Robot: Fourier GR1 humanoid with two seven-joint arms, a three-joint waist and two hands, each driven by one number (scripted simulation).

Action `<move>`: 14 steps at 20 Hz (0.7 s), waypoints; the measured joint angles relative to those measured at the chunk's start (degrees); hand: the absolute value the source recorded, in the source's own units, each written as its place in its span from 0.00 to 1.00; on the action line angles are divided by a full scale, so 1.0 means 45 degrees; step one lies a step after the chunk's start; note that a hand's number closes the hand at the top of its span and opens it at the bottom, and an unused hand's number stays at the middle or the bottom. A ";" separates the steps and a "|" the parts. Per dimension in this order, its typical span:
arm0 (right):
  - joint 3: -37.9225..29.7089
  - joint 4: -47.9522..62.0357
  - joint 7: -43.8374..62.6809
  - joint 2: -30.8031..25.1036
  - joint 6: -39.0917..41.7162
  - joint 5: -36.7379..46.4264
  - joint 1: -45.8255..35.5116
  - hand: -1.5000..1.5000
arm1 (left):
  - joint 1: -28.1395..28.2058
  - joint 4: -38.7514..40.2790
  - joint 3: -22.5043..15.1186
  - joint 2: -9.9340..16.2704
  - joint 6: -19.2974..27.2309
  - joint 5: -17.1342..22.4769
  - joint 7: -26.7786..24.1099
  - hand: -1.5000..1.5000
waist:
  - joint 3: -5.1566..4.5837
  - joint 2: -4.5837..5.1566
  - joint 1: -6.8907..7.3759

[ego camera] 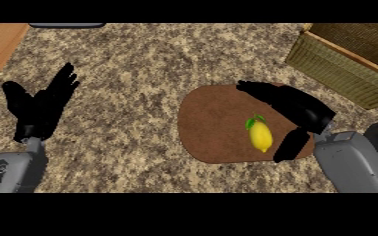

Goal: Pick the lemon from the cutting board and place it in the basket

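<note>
I see my right hand (299, 109) spread open beside the lemon (260, 135) on the cutting board (210, 125), holding nothing, basket (336, 60) beyond, left hand (40, 105) open at the view's left.

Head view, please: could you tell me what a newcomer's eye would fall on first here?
The bright yellow lemon stands out first, lying on the brown cutting board at centre. The right robot hand hangs open just beside it, fingers above and thumb below, not closed on it. The woven basket sits at the upper right, and the left robot hand rests open at the left edge.
</note>
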 measured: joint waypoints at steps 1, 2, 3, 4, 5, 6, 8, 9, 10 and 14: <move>0.0048 0.0167 -0.0282 -0.0082 -0.0076 0.0249 0.0128 0.00 | 0.0001 0.0076 0.0088 0.0005 -0.0114 -0.0028 -0.0077 0.50 | -0.0001 -0.0002 -0.0007; 0.0081 0.0606 -0.0522 -0.0006 -0.0192 0.0509 -0.0022 0.00 | 0.0017 0.0110 0.0119 -0.0083 -0.0109 -0.0128 -0.0147 0.50 | 0.0000 -0.0001 -0.0003; 0.0121 0.0777 -0.0574 0.0128 -0.0223 0.0733 -0.0062 0.00 | 0.0026 0.0120 0.0144 -0.0187 -0.0086 -0.0267 -0.0188 0.50 | 0.0000 0.0000 -0.0006; 0.0080 0.1146 -0.0904 0.0101 -0.0322 0.0939 -0.0116 0.00 | -0.0016 0.0217 0.0239 -0.0181 -0.0179 -0.0321 -0.0232 0.50 | -0.0002 0.0000 -0.0006; 0.0037 0.1200 -0.1016 0.0153 -0.0299 0.1111 -0.0105 0.00 | 0.0084 0.0191 0.0330 -0.0241 -0.0288 -0.0358 -0.0299 0.50 | 0.0000 0.0000 -0.0011; 0.0035 0.1605 -0.1253 0.0268 -0.0451 0.1331 -0.0272 0.00 | 0.0145 0.0021 0.0365 -0.0279 -0.0314 -0.0403 -0.0213 0.50 | -0.0002 -0.0002 -0.0001; -0.0184 0.1170 -0.1258 0.0279 -0.0111 0.1325 -0.0112 0.00 | 0.0056 -0.0001 0.0438 -0.0433 -0.0294 -0.0579 -0.0058 0.50 | 0.0000 -0.0006 -0.0026; -0.0335 0.1029 -0.1317 0.0219 0.0080 0.1302 -0.0053 0.00 | 0.0138 0.0073 0.0477 -0.0538 -0.0293 -0.0687 -0.0200 0.50 | -0.0001 -0.0010 -0.0034; -0.0427 0.1170 -0.1572 0.0183 0.0085 0.1366 -0.0011 0.00 | 0.0099 0.0252 0.0621 -0.0500 -0.0449 -0.0692 -0.0308 0.50 | -0.0004 -0.0011 -0.0037; -0.0865 0.1534 -0.2494 -0.0089 0.0460 0.1315 0.0050 0.00 | 0.0064 -0.0009 0.0819 -0.0560 -0.0588 -0.0762 0.0048 0.50 | -0.0002 -0.0010 -0.0036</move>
